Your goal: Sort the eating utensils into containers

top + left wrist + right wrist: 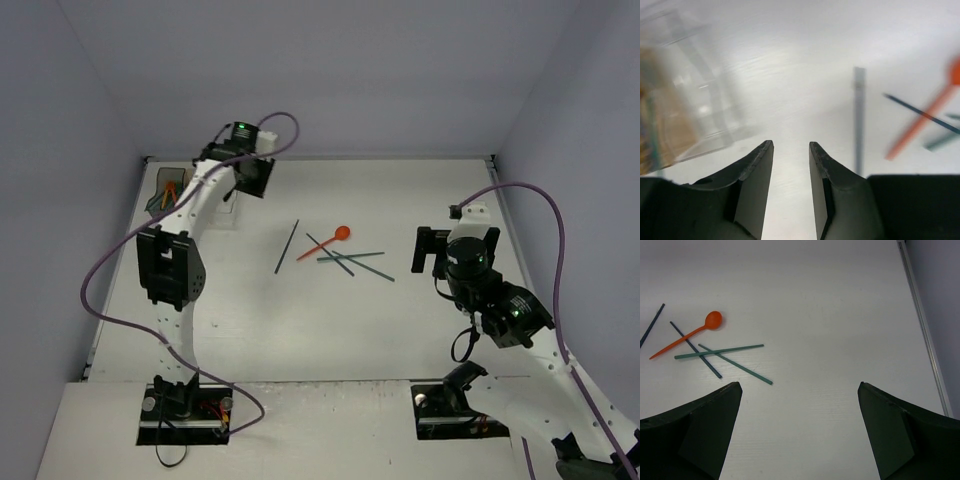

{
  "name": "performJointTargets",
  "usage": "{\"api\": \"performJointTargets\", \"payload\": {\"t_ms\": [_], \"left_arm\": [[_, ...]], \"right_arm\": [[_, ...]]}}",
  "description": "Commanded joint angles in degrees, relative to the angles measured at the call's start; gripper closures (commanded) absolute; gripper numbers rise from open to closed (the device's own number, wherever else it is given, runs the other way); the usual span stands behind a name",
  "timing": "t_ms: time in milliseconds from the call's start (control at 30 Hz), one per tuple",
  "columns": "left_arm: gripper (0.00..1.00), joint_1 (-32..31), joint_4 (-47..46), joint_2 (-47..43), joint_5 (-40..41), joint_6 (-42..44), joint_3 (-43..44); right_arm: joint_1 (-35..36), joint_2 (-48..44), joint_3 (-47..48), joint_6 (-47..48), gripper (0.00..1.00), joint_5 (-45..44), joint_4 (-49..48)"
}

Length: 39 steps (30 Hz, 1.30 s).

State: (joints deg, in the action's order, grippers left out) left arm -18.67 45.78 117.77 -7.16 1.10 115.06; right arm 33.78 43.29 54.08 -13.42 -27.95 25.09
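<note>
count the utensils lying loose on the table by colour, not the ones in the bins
orange spoon: 1
dark sticks: 2
teal sticks: 2
total: 5

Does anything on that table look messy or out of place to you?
Yes. Mid-table, an orange spoon, two teal sticks and a dark stick lie crossed over one another in a loose heap, with a second dark stick lying apart beside them. All are outside the containers at the far left corner.
</note>
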Motion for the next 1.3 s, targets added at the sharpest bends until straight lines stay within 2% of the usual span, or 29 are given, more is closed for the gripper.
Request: {"api": "performJointTargets", "payload": {"t_ms": [0, 333, 1000, 1167, 1267], "left_arm": [[0.68, -10.11, -1.83, -3.37, -2.23, 2.88, -6.11], [0.67, -15.62, -2.59, 0.3, -4.36, 4.4, -9.89], [0.67, -16.37, -4.88, 8.48, -1.98, 6.06, -10.08], [0.76, -16.39, -4.81, 9.33, -1.65, 6.63, -10.03], [0.9, -16.37, -4.8, 9.14, -2.2, 6.48, -10.32]], "right_arm": [[-0.28, -1.18, 1.2, 0.22, 0.0, -1.18, -3.04], [-0.28, -3.19, 1.11, -0.38, 0.0, 0.77, -3.02], [-0.27, -3.63, 1.73, -0.91, 0.0, 2.03, -3.01], [-0.29, -3.92, 1.63, -0.82, 0.0, 1.59, -3.03], [-0.29, -3.85, 1.48, -0.82, 0.0, 1.61, -3.03]]}}
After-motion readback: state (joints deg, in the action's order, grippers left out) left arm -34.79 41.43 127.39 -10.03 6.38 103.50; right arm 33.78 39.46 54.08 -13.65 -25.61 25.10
